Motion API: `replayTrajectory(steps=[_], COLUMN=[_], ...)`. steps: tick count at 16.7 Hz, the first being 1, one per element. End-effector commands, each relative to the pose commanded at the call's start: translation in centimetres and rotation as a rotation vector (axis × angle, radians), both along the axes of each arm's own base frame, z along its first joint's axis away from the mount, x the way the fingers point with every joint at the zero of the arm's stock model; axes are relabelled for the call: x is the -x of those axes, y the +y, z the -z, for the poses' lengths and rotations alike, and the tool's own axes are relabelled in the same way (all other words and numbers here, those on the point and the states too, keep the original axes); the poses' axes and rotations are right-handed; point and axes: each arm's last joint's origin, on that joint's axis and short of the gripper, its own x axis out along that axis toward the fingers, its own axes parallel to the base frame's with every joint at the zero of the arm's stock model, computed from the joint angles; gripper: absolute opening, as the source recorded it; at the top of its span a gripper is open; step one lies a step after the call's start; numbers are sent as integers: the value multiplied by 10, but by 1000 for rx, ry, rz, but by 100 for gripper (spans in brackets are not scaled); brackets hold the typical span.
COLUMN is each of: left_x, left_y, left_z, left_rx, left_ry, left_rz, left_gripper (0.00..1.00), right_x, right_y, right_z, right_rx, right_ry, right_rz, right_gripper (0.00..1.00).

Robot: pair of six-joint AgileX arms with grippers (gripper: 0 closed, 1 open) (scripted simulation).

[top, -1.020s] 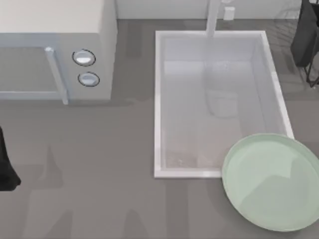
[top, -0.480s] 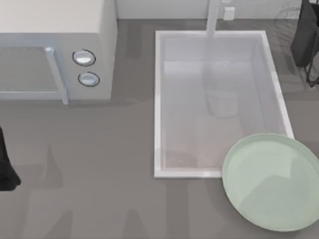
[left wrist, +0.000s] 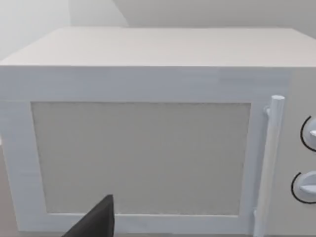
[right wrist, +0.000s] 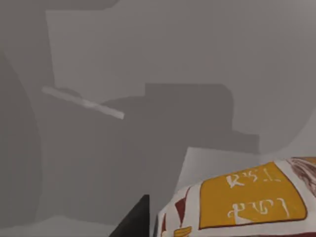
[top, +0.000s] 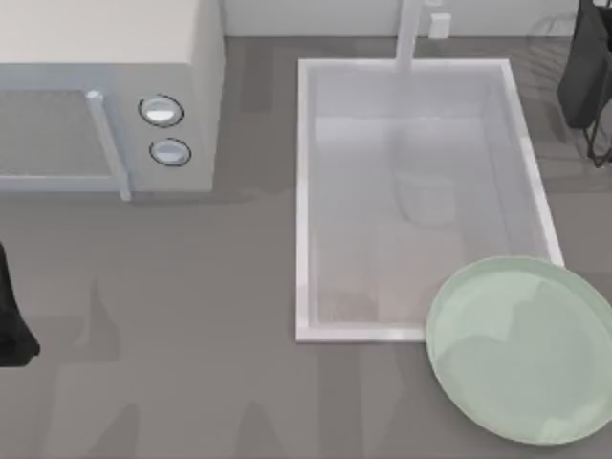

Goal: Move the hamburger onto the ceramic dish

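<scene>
Right gripper (right wrist: pixel 134 221): a dark tip of it pokes into the right wrist view just beside the hamburger. How wide it stands, and whether it has hold of anything, I cannot tell. The right arm (top: pixel 585 76) is out of the top camera's view.
Left arm (top: pixel 11 316): parked at the left edge, its wrist camera facing the white box-shaped microwave (left wrist: pixel 148 148).
Hamburger (right wrist: pixel 247 200): a cream-white lump with yellow-orange patches and white lettering, lying close under the right wrist camera on grey surface.
Ceramic dish (top: pixel 521 349): a large round pale mint-green glossy plate at the near right, its rim just over the near right corner of the white rectangular sink basin (top: pixel 304 191). Nothing lies on it.
Progress: by my reading the carry is not done, since the plate is bare.
Handling: probably light and soft, with a wrapper-like skin that may slide or crumple. A gentle pinch across its middle, on opposite sides, looks safest.
Risk: squeezing hard could squash it, and a loose hold could drop it over the sink.
</scene>
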Motion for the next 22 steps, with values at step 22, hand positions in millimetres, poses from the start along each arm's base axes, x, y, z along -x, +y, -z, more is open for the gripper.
replayTrajectory(steps=[22], left_x=[0], left_y=[0], left_z=[0], left_rx=[0], left_ry=[0], left_rz=[0], left_gripper=[100], right_x=[-21], right_y=[109], right_z=[-39], right_rx=[15], right_ry=[31], right_rz=[444], right_gripper=[0])
